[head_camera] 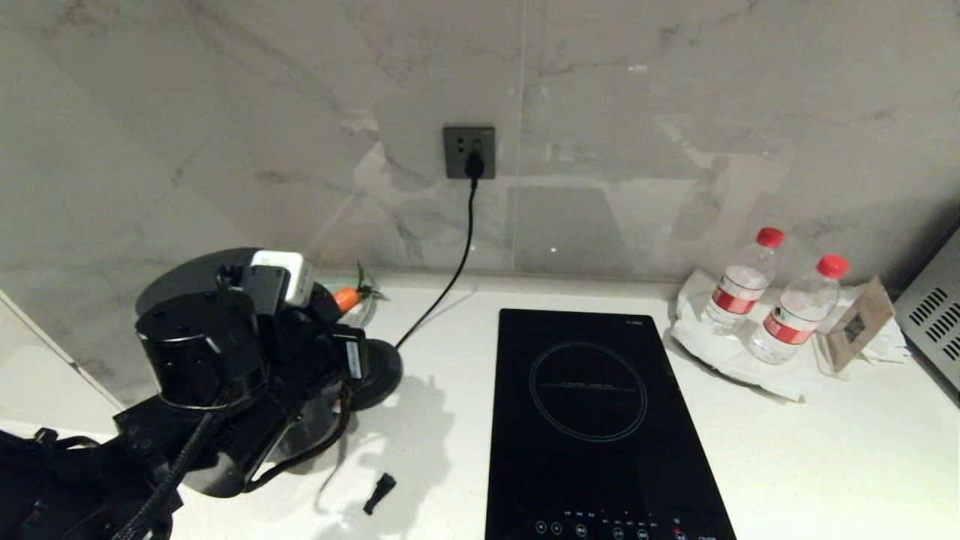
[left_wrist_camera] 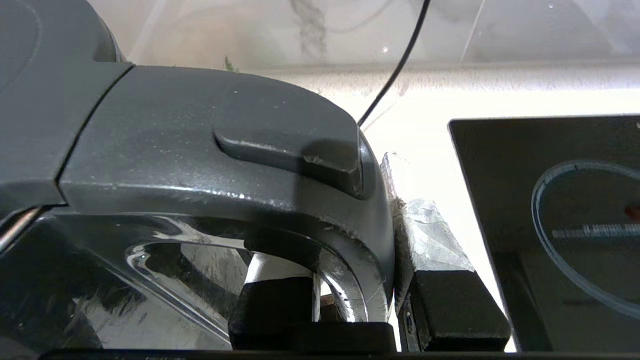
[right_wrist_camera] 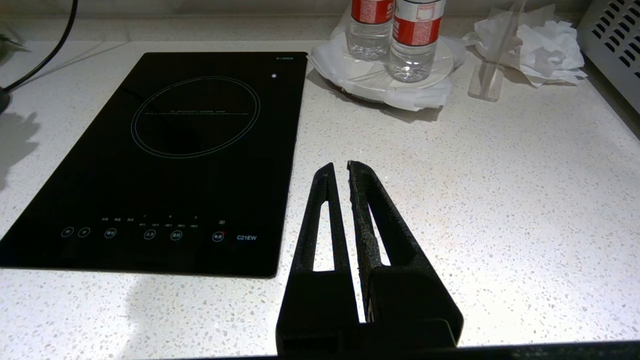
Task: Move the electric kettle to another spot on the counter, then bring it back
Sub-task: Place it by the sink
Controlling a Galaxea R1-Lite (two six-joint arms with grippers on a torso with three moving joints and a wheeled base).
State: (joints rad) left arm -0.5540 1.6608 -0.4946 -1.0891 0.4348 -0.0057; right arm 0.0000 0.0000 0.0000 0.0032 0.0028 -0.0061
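Head view
step: L gripper (head_camera: pixel 319 352) is at the kettle (head_camera: pixel 196 279), far left of the counter (head_camera: pixel 825 450) by the wall. Looks like a carry or a set-down; can't tell if it's the outbound or return leg.
kettle spot: mostly hidden behind the L arm, only the lid's round back edge and parts of the clear body show. The base disc (head_camera: pixel 379 371) peeks out just right of the arm, its cord (head_camera: pixel 459 255) running up to the wall socket (head_camera: pixel 469 151). Whether the kettle sits on the disc: can't tell.
next move: prob. needs the kettle kept upright and a clear patch picked, away from the cooktop (head_camera: pixel 600 420) and the small black bit (head_camera: pixel 379 493) lying loose in front.
bottles: two w/ red caps, (head_camera: pixel 742 289) and (head_camera: pixel 795 311), on a white plate w/ paper (head_camera: pixel 720 352), far right. Clear; fill level hard to read.

L wrist view
grip: fingers (left_wrist_camera: pixel 440 260) pinch the kettle's handle (left_wrist_camera: pixel 220 160), one inside the loop, one pressed on its outer side.
kettle contents: lid on, nothing to see inside.
background: cooktop (left_wrist_camera: pixel 550 210) just beside, cord (left_wrist_camera: pixel 395 70) behind.

R wrist view
R gripper (right_wrist_camera: pixel 340 172): parked over bare counter (right_wrist_camera: pixel 500 225) right of the cooktop (right_wrist_camera: pixel 165 160), fingers pressed nearly together, holding nothing.
bottles: both (right_wrist_camera: pixel 367 30) (right_wrist_camera: pixel 415 40) upright on the plate (right_wrist_camera: pixel 400 85), water visible low in each.
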